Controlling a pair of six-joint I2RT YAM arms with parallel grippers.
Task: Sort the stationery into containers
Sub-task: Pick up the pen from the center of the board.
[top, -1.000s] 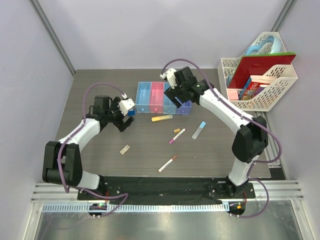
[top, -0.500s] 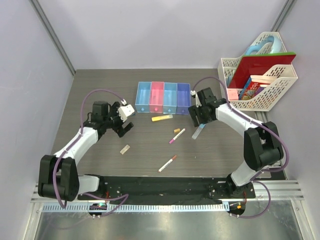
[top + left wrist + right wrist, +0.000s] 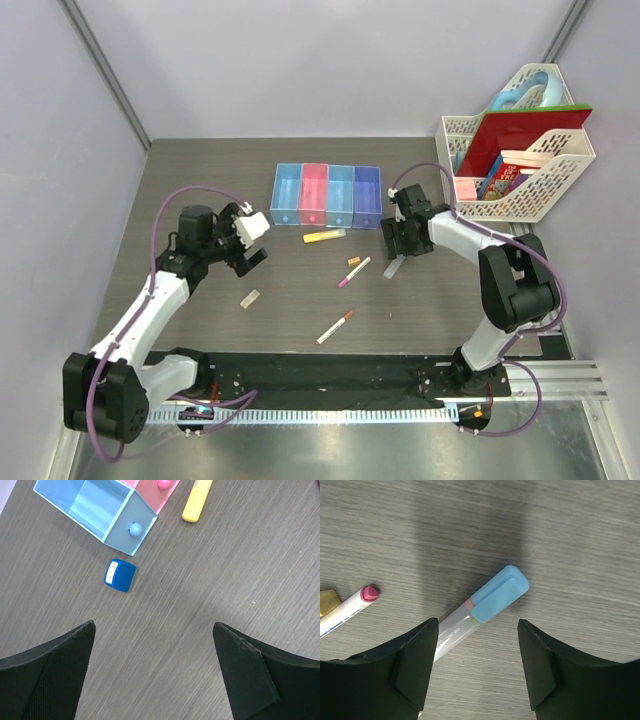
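Both stand apart, gripping nothing — right jaws straddle the blue-capped marker (image 3: 497,592) (untouched), left jaws widest.

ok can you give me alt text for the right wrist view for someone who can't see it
A blue-capped marker lies slantwise on a grey wood-grain table, between the open jaws of the right pincer. At the left edge are the pink tip of a white pen and a corner of a tan eraser.

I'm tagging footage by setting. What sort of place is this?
Likely a robotics lab test cell: two white jointed robot arms mounted on a frame along the front edge of a grey wood-grain table, plain pale partition walls, staged row of translucent plastic bins.
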